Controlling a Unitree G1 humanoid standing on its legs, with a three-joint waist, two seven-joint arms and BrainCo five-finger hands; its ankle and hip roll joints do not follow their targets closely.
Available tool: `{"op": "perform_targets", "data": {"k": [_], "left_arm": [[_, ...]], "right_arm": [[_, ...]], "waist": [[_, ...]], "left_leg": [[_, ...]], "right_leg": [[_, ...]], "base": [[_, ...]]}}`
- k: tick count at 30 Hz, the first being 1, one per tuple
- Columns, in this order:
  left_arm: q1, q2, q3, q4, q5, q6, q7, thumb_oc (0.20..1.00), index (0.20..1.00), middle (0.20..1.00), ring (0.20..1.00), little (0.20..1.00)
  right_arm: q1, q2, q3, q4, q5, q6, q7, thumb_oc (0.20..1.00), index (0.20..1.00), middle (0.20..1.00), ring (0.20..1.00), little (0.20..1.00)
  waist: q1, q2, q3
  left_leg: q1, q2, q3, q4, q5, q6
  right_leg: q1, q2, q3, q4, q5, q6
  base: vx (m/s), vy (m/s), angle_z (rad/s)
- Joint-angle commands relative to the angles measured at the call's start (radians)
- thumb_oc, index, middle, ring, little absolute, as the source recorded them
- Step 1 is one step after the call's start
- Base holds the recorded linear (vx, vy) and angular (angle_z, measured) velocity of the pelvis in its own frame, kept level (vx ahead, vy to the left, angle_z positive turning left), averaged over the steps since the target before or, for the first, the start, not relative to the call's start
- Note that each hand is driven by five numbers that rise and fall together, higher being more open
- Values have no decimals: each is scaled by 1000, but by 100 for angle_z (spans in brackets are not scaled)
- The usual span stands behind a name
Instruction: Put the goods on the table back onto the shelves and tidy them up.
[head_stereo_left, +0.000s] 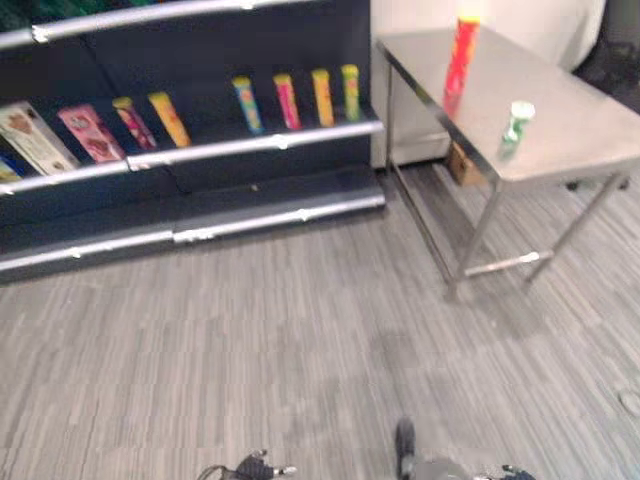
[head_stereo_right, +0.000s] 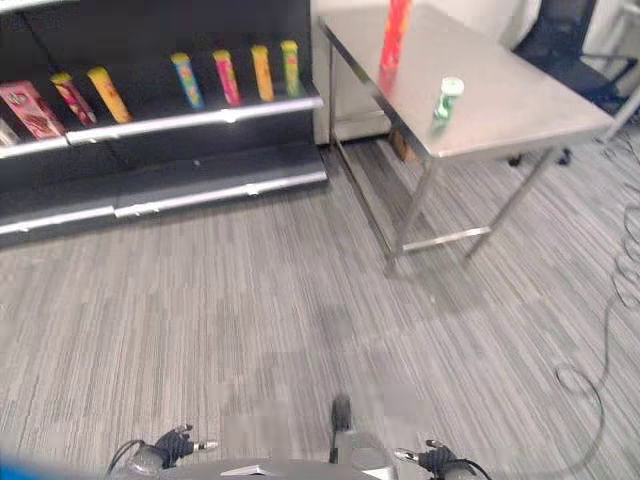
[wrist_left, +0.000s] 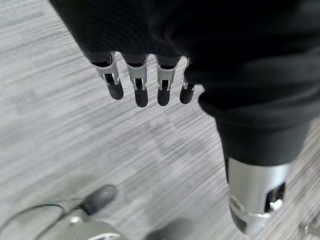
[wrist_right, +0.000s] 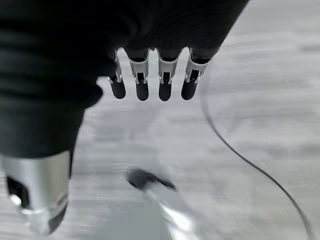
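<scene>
No print can be read on the tubes (head_stereo_left: 286, 101) and boxes (head_stereo_left: 90, 133) on the shelf (head_stereo_left: 250, 145) (nor on the two containers on the desk (head_stereo_left: 560, 120)).

Grey striped carpet floor (head_stereo_left: 300, 330), pale wall (head_stereo_left: 400, 15), black office chair (head_stereo_right: 565, 40).

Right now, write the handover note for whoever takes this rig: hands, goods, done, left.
Left robot hand: open, holding nothing, hanging over the floor.
Right robot hand: open, holding nothing, also over the floor.
Goods: the tall red tube and the small green can both stand on the steel table.
Shelf: a row of upright tubes and some boxes already there.
Done: nothing carried yet.
Left: move both goods to the shelf, then tidy.
</scene>
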Motion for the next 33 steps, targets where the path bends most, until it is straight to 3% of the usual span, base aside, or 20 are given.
{"op": "perform_targets", "data": {"k": [1, 2, 3, 5, 8, 10, 12, 13, 14, 15, 17, 19, 23, 26, 27, 28, 29, 31, 33], "left_arm": [[-87, 17, -16, -14, 0, -21, 1, 1000, 1000, 1000, 1000, 1000], [-88, 17, -15, -17, -9, -18, 0, 1000, 1000, 1000, 1000, 1000], [-88, 19, -10, -25, -26, -16, -1, 1000, 1000, 1000, 1000, 1000], [-90, 24, -9, -36, -38, -11, 1, 1000, 1000, 1000, 1000, 1000], [-91, 25, -6, -33, -49, -10, 4, 1000, 1000, 1000, 1000, 1000], [-91, 18, -1, -34, -67, -12, 2, 1000, 1000, 1000, 1000, 1000], [-87, 14, 2, -31, -70, -10, 1, 1000, 1000, 1000, 1000, 1000], [-82, 13, 4, -28, -69, -13, 3, 1000, 1000, 1000, 1000, 1000], [-76, 10, 5, -26, -70, -13, 6, 1000, 1000, 1000, 1000, 1000], [-74, 9, 6, -25, -71, -12, 7, 1000, 1000, 1000, 1000, 1000], [-66, 7, 11, -19, -75, -13, 8, 1000, 1000, 1000, 1000, 1000], [-59, 3, 17, -5, -79, -9, 5, 1000, 1000, 1000, 1000, 1000], [-43, 0, 29, 2, -78, -7, 6, 1000, 1000, 1000, 1000, 1000], [-38, 11, 33, -5, -77, -9, 6, 1000, 1000, 1000, 1000, 1000], [-42, 17, 32, -8, -76, -10, 8, 1000, 1000, 1000, 1000, 1000], [-42, 17, 32, -8, -76, -10, 8, 1000, 1000, 1000, 1000, 1000], [-52, 31, 29, -15, -71, -9, 7, 1000, 1000, 1000, 1000, 1000], [-59, 35, 23, -19, -66, -8, 6, 1000, 1000, 1000, 1000, 1000], [-64, 39, 19, -21, -61, -5, 8, 1000, 1000, 1000, 1000, 1000]], "right_arm": [[-33, -29, -3, 5, 25, -24, -10, 1000, 1000, 1000, 1000, 1000], [-25, -27, 4, 13, 23, -26, -5, 1000, 1000, 1000, 1000, 1000], [-17, -22, 10, 19, 22, -26, -2, 1000, 1000, 1000, 1000, 1000], [-15, -21, 13, 18, 17, -24, -4, 1000, 1000, 1000, 1000, 1000], [-20, -23, 11, 22, 24, -20, -8, 1000, 1000, 1000, 1000, 1000], [-22, -22, 14, 23, 29, -20, -11, 1000, 1000, 1000, 1000, 1000], [-21, -21, 20, 23, 24, -23, -13, 1000, 1000, 1000, 1000, 1000], [-21, -23, 23, 22, 20, -24, -14, 1000, 1000, 1000, 1000, 1000], [-19, -23, 28, 24, 14, -27, -19, 1000, 1000, 1000, 1000, 1000], [-21, -25, 28, 27, 11, -28, -22, 1000, 1000, 1000, 1000, 1000], [-23, -28, 27, 34, 1, -31, -29, 1000, 1000, 1000, 1000, 1000], [-21, -25, 27, 37, -5, -32, -27, 1000, 1000, 1000, 1000, 1000], [-18, -18, 25, 43, -11, -32, -27, 1000, 1000, 1000, 1000, 1000], [-24, -7, 41, 40, -31, -24, -17, 1000, 1000, 1000, 1000, 1000], [-34, -3, 34, 38, -34, -22, -15, 1000, 1000, 1000, 1000, 1000], [-34, -3, 34, 38, -34, -22, -15, 1000, 1000, 1000, 1000, 1000], [-42, -1, 27, 33, -28, -19, -12, 1000, 1000, 1000, 1000, 1000], [-44, -1, 17, 29, -18, -20, -13, 1000, 1000, 1000, 1000, 1000], [-46, 2, 10, 26, -12, -18, -14, 1000, 1000, 1000, 1000, 1000]], "waist": [[-32, -1, 44], [-35, -5, 41], [-34, -18, 59], [-27, -24, 86], [-21, -27, 102], [-19, -38, 104], [-16, -56, 107], [-16, -65, 109], [-14, -60, 106], [-14, -55, 104], [-12, -47, 106], [-15, -37, 98], [-4, -28, 72], [18, -42, 38], [28, -41, 18], [28, -41, 18], [22, -29, 20], [10, -23, 32], [-5, -22, 53]], "left_leg": [[-23, -78, -3, 3, 3, 4], [-50, -55, 4, 107, 45, -30], [-157, -22, -5, 368, 133, -57], [-253, 5, -23, 568, 202, -64], [-323, 17, -14, 646, 192, -52], [-396, 8, -4, 620, 132, -31], [-424, -17, 1, 498, 68, -4], [-443, -38, -10, 392, 62, 1], [-416, -57, -47, 138, 147, -10], [-405, -60, -67, 39, 205, -21], [-421, -64, -111, -101, 246, -30], [-437, -63, -137, -126, 238, -42], [-404, -62, -130, -126, 276, -52], [-358, -81, -85, -126, 255, -21], [-327, -97, -47, -126, 215, 11], [-327, -97, -47, -126, 215, 11], [-292, -111, -32, -126, 176, 33], [-267, -123, -34, -126, 162, 47], [-235, -141, -31, -126, 143, 67]], "right_leg": [[-53, -18, 54, 21, -118, 94], [-12, 3, 58, 16, -157, 64], [37, 19, 65, 16, -192, 28], [65, 32, 61, 16, -204, 4], [79, 36, 65, 16, -212, -5], [90, 24, 64, 16, -217, -5], [101, 2, 63, 16, -216, 7], [102, -8, 58, 16, -217, 15], [117, -7, 60, 16, -224, 18], [125, -2, 57, 16, -229, 17], [145, 11, 59, 16, -251, 16], [161, 26, 75, 16, -259, 19], [186, 24, 108, 16, -278, 23], [211, -18, 131, 16, -291, 46], [187, -57, 122, 97, -299, 82], [187, -57, 122, 97, -299, 82], [112, -75, 110, 274, -309, 117], [50, -89, 106, 423, -284, 138], [-9, -118, 92, 564, -213, 157]], "base": [[438, -474, 16], [415, -555, 0], [371, -576, -5], [132, -320, 23], [45, -110, -31], [74, -104, -43], [94, -49, -9], [163, -6, 9], [193, 2, 21], [239, 17, 27], [207, 28, 25], [245, 63, -20], [300, 129, -68], [412, 269, -100], [367, 300, -109], [438, 412, -52], [239, 254, -50], [186, 235, -31], [78, 165, 22]]}}
